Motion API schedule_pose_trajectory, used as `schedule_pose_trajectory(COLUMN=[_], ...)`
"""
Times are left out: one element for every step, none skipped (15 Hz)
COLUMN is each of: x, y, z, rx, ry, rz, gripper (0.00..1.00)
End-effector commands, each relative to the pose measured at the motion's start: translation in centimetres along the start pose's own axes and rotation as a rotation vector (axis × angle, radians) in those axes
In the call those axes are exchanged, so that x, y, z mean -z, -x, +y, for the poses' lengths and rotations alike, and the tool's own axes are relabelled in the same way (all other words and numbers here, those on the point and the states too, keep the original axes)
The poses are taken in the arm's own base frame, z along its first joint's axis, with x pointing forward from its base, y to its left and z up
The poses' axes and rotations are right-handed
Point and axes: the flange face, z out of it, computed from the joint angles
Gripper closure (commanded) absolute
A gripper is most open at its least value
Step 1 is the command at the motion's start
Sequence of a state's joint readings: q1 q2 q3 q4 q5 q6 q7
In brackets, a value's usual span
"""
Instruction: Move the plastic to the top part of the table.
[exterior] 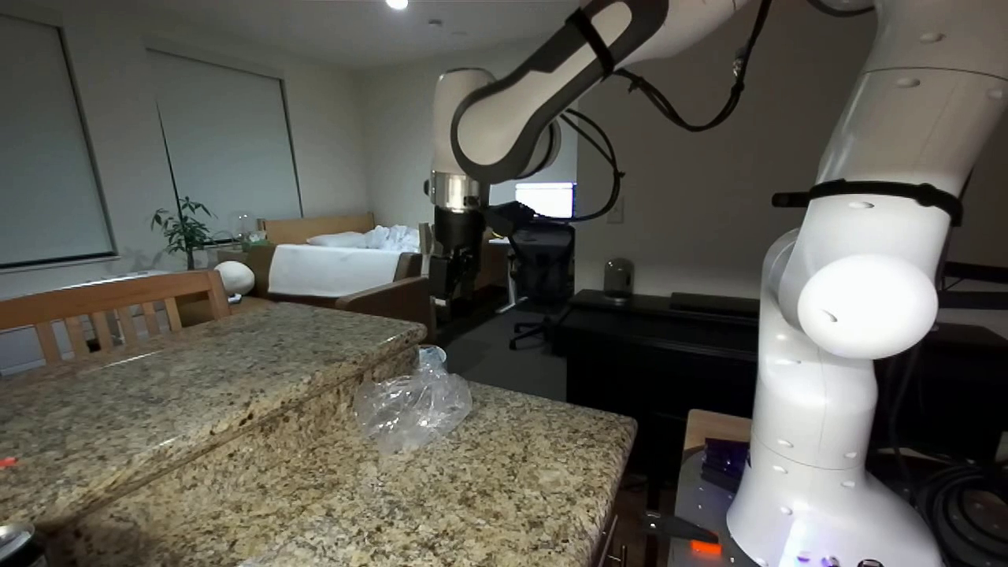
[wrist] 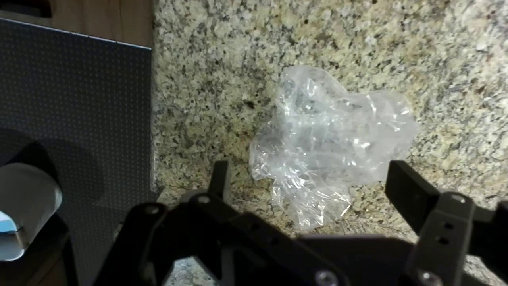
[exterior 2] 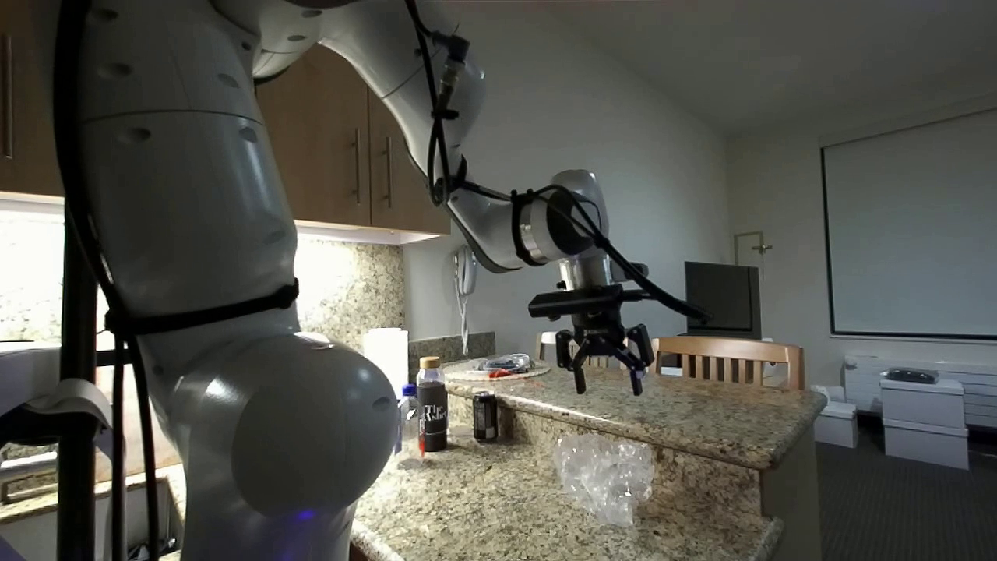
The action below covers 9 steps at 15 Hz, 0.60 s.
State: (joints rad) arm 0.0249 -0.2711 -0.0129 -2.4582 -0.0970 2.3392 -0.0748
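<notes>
A crumpled clear plastic bag [exterior: 413, 409] lies on the lower granite counter [exterior: 520, 488], against the step up to the raised counter [exterior: 236, 354]. In an exterior view the plastic [exterior 2: 604, 475] sits just below the edge of the raised counter [exterior 2: 685, 409]. In the wrist view the plastic [wrist: 341, 135] lies spread out, partly between and mostly beyond the fingers. My gripper [exterior 2: 609, 382] is open and empty and points down, above the plastic and apart from it. In the wrist view both fingers of the gripper [wrist: 307, 171] are wide apart.
A black can [exterior 2: 484, 417], a dark bottle [exterior 2: 432, 409] and a blue-capped bottle [exterior 2: 408, 421] stand on the lower counter. A round mat [exterior 2: 463, 372] with items lies on the raised counter's far end. A wooden chair [exterior: 157, 311] stands behind the raised counter.
</notes>
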Motion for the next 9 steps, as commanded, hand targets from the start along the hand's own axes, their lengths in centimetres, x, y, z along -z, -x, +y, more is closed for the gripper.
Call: schedule_pose_trajectory(x=[-1.4, -2.0, -2.7, -3.2, -4.1, -4.6, -5.1, -5.5, -5.4], y=[1.8, 2.0, 2.3, 2.5, 2.8, 3.1, 3.5, 3.7, 3.7], z=[3.0, 3.5, 4.0, 4.4, 4.5, 4.6, 4.5, 4.4, 4.1], rx=[0.034, 0.037, 0.037, 0.038, 0.040, 0.041, 0.042, 0.045, 0.053], ry=[0.013, 0.016, 0.020, 0.016, -0.001, -0.009, -0.026, -0.040, -0.047], rz=[0.091, 0.120, 0.149, 0.167, 0.181, 0.196, 0.207, 0.216, 0.209], gripper=[0.00, 0.00, 0.00, 0.00, 0.00, 0.00, 0.00, 0.00, 0.00])
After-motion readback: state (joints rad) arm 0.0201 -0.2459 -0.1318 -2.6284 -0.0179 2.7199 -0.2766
